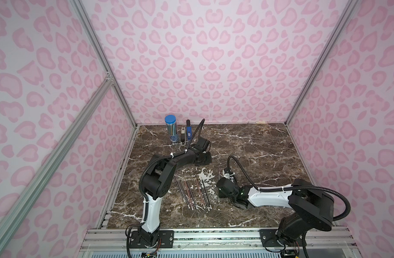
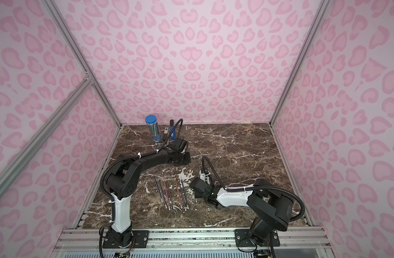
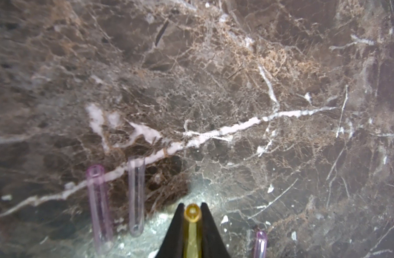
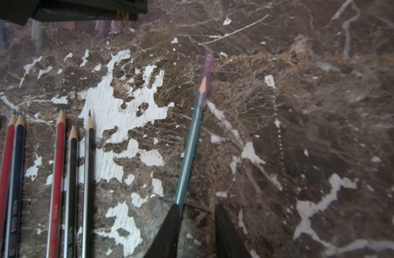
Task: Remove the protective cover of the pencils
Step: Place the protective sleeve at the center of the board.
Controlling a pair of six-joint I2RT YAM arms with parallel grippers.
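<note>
My left gripper is shut on a yellow protective cover, low over the marble at the back left. Removed covers lie beside it: pink, clear and purple. Several bare pencils lie in a row in the middle, tips away from me. A teal pencil lies apart to their right, a purple cover still on its tip. My right gripper is open, one finger against that pencil's shaft.
A clear blue-lidded tube of pencils stands at the back left, with a blue and black tool beside it. Pink patterned walls close in the table on three sides. More loose covers lie under the left arm.
</note>
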